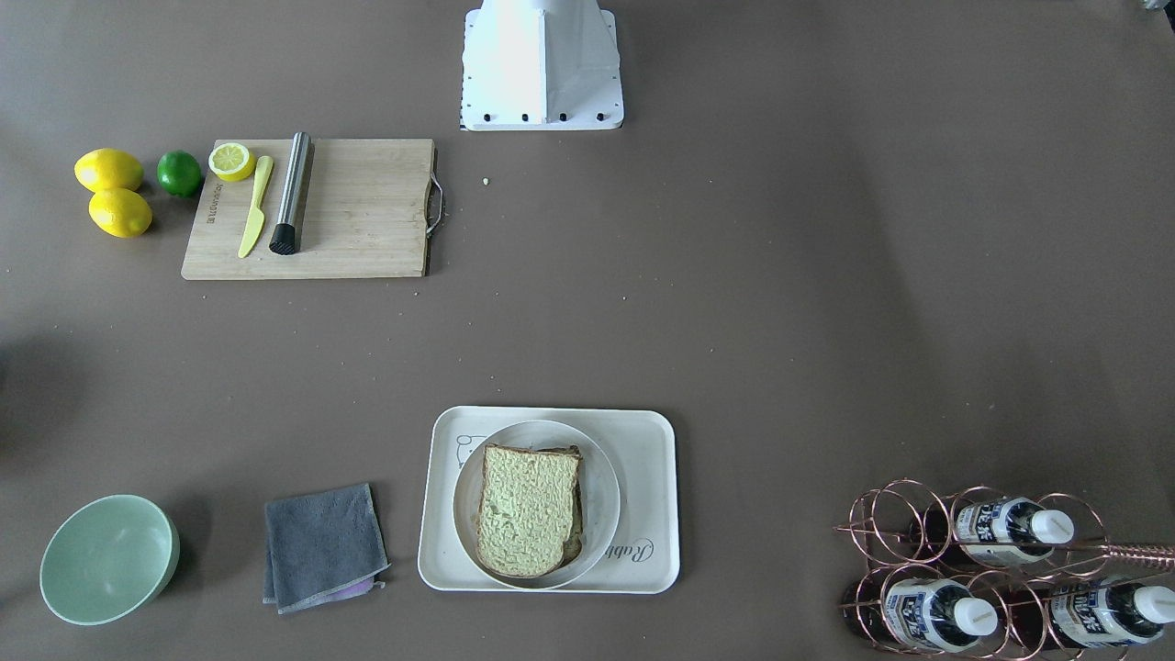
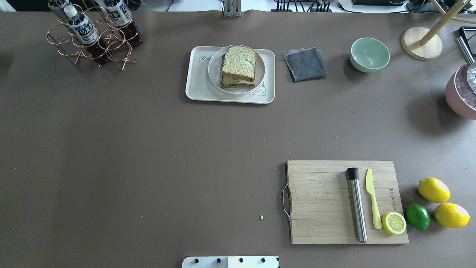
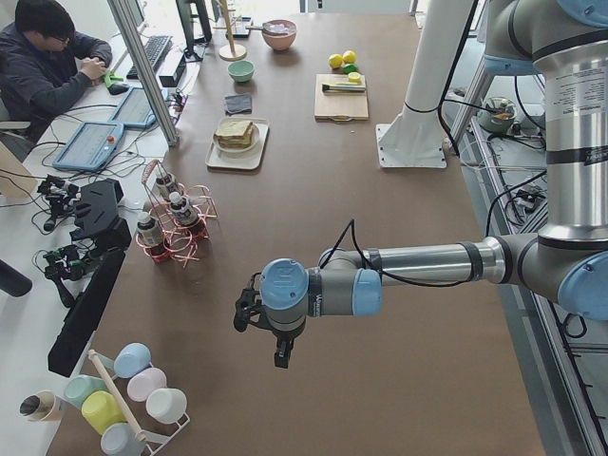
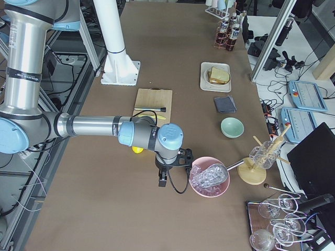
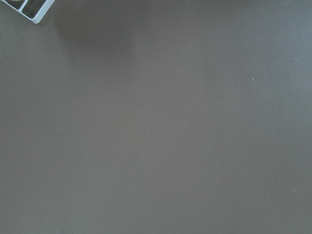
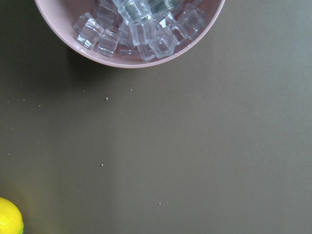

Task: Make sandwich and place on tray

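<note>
A long table [image 2: 148,149] with a matte brown top fills the middle of the room, evenly lit from above, with only soft shadows. Along the operators' side runs a white desk [image 3: 24,328] crowded with a keyboard [image 3: 152,52], blue-edged tablets [image 3: 93,144] and black cables. A man [image 3: 43,57] in a dark jacket sits there, head bowed. Slim aluminium posts [image 3: 142,66] rise between desk and table. On the opposite side, grey floor [image 3: 522,218] carries loose cables

Sandwich [image 1: 530,510] on plate [image 1: 601,487] on tray [image 1: 656,496], cloth [image 1: 323,543] between tray and bowl [image 1: 108,558]
</note>
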`<state>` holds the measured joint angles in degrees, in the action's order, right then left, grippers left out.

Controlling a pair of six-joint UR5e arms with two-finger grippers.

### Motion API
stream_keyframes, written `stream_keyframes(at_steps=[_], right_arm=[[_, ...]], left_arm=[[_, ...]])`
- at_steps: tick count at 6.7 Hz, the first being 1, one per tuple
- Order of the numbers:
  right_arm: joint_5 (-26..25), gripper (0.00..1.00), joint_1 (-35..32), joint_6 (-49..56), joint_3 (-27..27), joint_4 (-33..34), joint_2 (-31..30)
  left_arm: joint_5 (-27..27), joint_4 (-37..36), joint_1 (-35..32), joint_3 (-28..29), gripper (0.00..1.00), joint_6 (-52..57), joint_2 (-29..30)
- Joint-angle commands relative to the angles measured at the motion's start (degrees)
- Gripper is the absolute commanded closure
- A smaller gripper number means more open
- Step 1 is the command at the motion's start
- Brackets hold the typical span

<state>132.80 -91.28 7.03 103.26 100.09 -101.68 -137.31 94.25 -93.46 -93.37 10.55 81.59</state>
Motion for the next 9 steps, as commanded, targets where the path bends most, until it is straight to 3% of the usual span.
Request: stream_keyframes(at_steps=[1,9], right_arm=[[0.2,0.0,0.0,0.1,0.0,0.0,0.0],[0.2,0.0,0.1,0.2,-0.2,0.0,-0.1]], left_arm=[[-0.1,0.0,0.1,0.0,0.03,0.0,0.0],[-0.1,0.0,1.1,1.0,0.03,0.2,0.0]])
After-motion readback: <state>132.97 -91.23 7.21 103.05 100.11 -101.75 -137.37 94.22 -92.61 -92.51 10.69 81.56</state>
